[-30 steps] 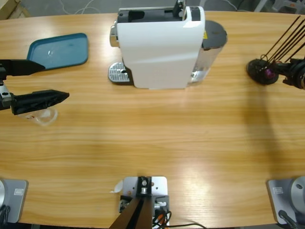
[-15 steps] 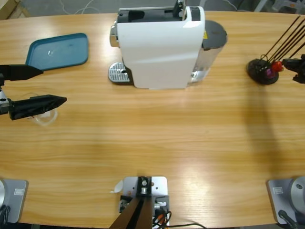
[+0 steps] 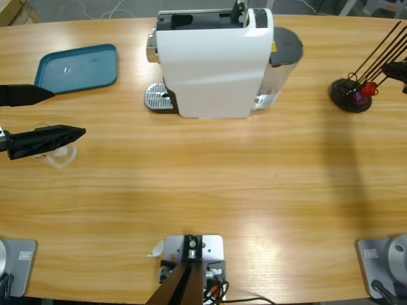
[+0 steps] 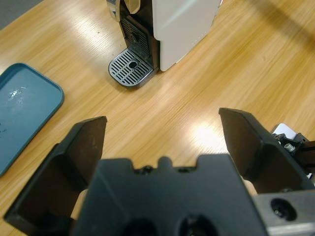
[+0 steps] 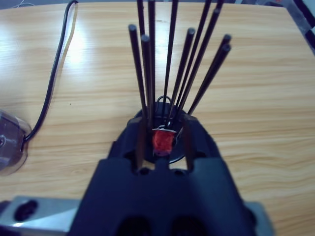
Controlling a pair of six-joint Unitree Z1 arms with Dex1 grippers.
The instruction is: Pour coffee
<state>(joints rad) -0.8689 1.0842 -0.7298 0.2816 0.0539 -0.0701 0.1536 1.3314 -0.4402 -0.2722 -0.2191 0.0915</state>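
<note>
While the left gripper point(image 3: 68, 113) hangs at the left edge of the high view, its two black jaws are spread very wide. It holds nothing. In the left wrist view the left gripper point(image 4: 165, 123) has only bare wooden table point(image 4: 197, 103) between its jaws.

A small clear glass point(image 3: 62, 155) stands on the table in the left part of the high view. It is partly under the lower jaw in the picture. The glass looks almost see-through against the wood. The coffee should be in there, but I cannot make out any liquid in it from up here.

A blue tray point(image 3: 79, 67) lies in the upper left. A big white coffee machine point(image 3: 213, 63) stands at the top middle, well apart from the glass. Its round metal drip grate point(image 4: 130, 69) sticks out at the front, and no cup is on it.

At the right edge of the high view is the right gripper point(image 3: 399, 68). It is just beside a black holder point(image 3: 348, 96) with long thin black sticks point(image 5: 170, 59) standing up in it. A small red thing point(image 5: 162, 140) sits at the bottom of the sticks. The right gripper point(image 5: 164, 129) is open, and it seems to hold nothing.
</note>
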